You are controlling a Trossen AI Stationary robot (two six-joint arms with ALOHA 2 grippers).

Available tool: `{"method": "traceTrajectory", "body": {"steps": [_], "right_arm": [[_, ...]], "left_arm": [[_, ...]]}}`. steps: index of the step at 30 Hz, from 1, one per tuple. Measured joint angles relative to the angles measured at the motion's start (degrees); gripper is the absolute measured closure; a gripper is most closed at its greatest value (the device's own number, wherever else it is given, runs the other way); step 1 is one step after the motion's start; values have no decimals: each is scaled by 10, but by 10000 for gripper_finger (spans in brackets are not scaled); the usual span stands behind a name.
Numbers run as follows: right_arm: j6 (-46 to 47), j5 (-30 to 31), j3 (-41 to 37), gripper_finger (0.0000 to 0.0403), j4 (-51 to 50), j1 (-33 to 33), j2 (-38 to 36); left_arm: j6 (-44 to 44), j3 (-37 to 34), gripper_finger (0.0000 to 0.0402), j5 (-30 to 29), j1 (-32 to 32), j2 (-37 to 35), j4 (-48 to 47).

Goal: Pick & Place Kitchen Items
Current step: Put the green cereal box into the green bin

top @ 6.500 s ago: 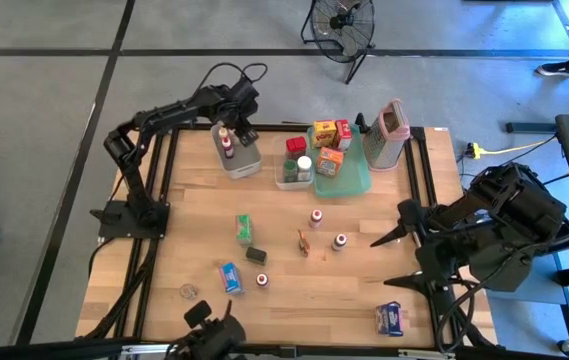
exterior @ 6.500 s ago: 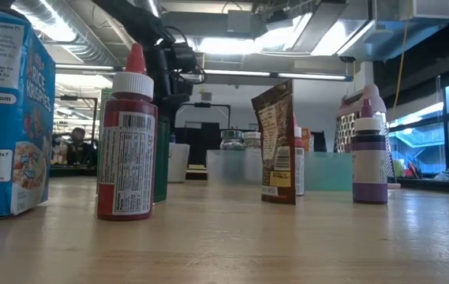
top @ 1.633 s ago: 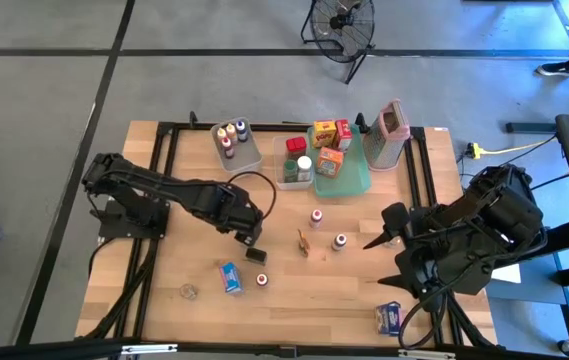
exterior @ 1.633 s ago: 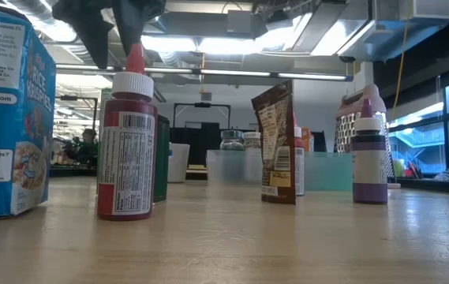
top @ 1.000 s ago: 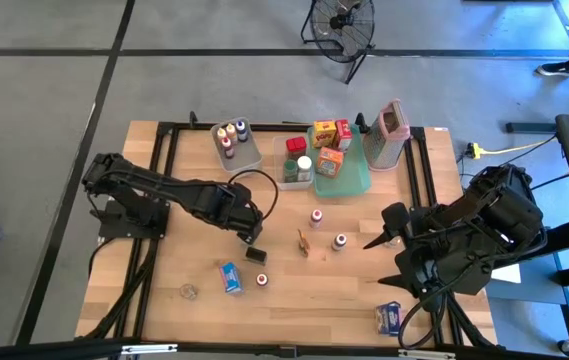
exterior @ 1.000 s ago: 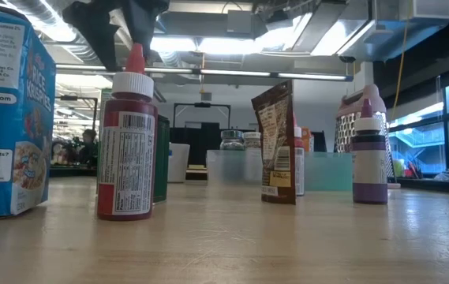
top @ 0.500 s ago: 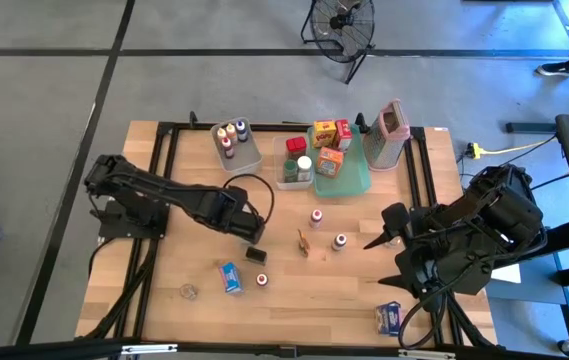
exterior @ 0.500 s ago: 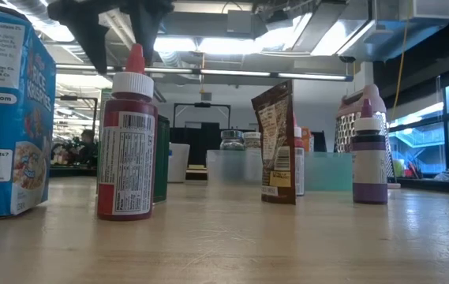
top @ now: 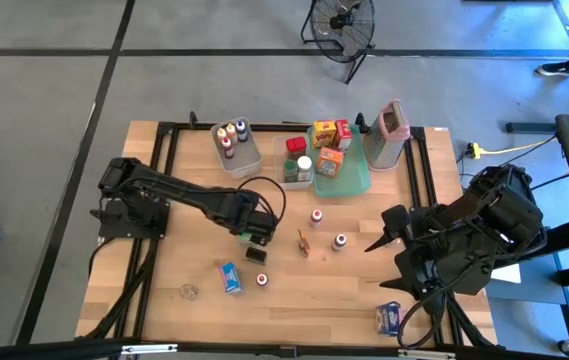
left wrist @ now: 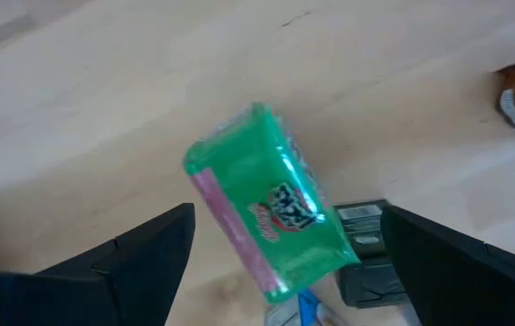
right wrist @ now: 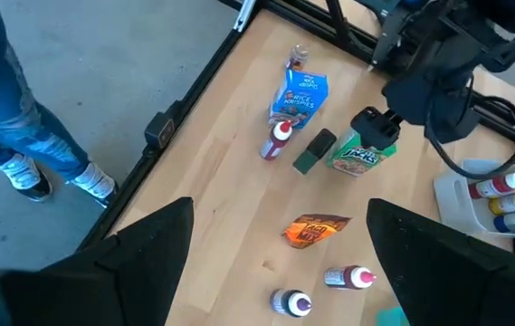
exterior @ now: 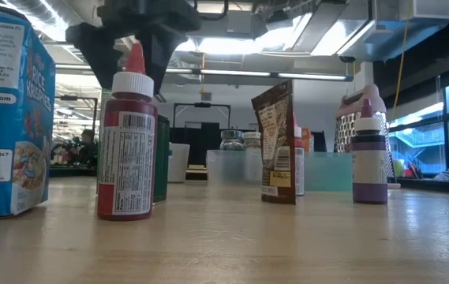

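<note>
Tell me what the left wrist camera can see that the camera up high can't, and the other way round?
Only the left wrist view shows the printed label on the green packet up close, lying between the open left claw. Only the high view shows the whole table, the teal tray, the clear bins, the blue box and the right claw, waiting open at the table's right edge. Both show the green packet, the dark packet beside it and the wooden tabletop.

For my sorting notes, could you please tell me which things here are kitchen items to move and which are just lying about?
Job items: green packet, blue cereal box, red-capped bottle, brown packet, purple bottle.

Lying about: grater, teal tray, clear bin, fan.
</note>
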Motion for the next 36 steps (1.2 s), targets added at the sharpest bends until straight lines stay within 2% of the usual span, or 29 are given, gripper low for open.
{"method": "traceTrajectory", "body": {"steps": [3,9,15,21,31,36], "right_arm": [[0,-9,0,71,0,0,0],[4,-13,0,71,0,0,0],[1,-13,0,71,0,0,0],[-10,-5,0,71,0,0,0],[-17,-10,0,70,2,0,0],[-20,-41,0,70,7,0,1]], "left_arm": [[25,-2,54,4,6,7,5],[44,-46,81,52,15,13,34],[62,-70,119,53,16,10,47],[104,-70,169,53,16,10,56],[203,-70,284,69,19,10,56],[229,-66,308,69,22,-7,47]]}}
